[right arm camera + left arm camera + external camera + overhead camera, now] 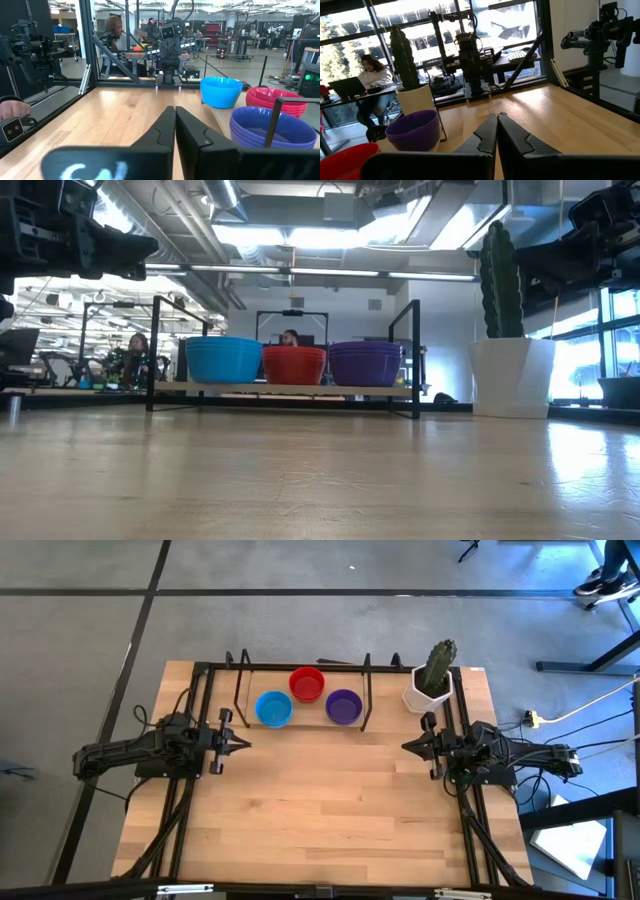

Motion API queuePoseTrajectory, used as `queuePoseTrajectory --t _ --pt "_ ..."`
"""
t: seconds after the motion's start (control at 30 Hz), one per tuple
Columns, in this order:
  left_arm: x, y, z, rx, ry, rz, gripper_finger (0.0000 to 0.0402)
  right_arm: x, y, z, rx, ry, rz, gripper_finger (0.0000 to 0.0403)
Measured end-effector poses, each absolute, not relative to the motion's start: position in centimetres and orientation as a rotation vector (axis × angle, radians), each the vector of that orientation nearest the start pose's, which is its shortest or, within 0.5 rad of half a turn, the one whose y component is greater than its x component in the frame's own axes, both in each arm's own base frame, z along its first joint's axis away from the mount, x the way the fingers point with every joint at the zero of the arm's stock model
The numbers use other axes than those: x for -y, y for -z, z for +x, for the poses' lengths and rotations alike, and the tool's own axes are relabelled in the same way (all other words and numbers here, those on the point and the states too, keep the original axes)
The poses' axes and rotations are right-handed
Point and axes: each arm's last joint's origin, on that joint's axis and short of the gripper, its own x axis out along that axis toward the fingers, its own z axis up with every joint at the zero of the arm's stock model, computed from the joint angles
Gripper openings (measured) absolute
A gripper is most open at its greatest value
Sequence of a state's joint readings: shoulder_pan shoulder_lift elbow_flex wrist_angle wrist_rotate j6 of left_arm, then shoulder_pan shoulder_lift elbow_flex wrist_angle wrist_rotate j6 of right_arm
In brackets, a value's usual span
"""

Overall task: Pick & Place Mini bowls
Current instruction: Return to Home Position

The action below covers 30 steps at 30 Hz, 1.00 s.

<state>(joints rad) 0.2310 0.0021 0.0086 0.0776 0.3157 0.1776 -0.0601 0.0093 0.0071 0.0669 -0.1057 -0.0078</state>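
The left claw [244,743] hung at the left edge of the light wooden table [320,805], its two dark fingers [487,134] pressed together on nothing and pointing toward the table's middle. The right claw [405,746] faced it from the right edge, its fingers [162,131] likewise closed and empty. The mini bowls stood in three stacks on a low black metal-framed shelf [416,355] at the far side of the table. The stack of small round blue plastic bowls [273,708] lay nearest the left claw, beyond it and toward the centre. The stack of purple plastic bowls [343,706] lay nearest the right claw. The stack of red plastic bowls [307,684] sat between these two and farther back. All three stacks were well apart from either claw. A white pot [428,696] holding a green cactus [438,665] stood beside the shelf, just beyond the right claw.
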Motion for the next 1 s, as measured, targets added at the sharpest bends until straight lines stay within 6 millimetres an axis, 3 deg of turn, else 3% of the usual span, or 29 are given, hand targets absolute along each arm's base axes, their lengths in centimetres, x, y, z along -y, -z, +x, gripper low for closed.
queuePoseTrajectory --t 1.0 --pt "-1.31 -17.37 9.51 0.088 0.078 0.200 0.0011 0.28 -17.16 9.75 0.065 -0.046 -0.013 0.0021"
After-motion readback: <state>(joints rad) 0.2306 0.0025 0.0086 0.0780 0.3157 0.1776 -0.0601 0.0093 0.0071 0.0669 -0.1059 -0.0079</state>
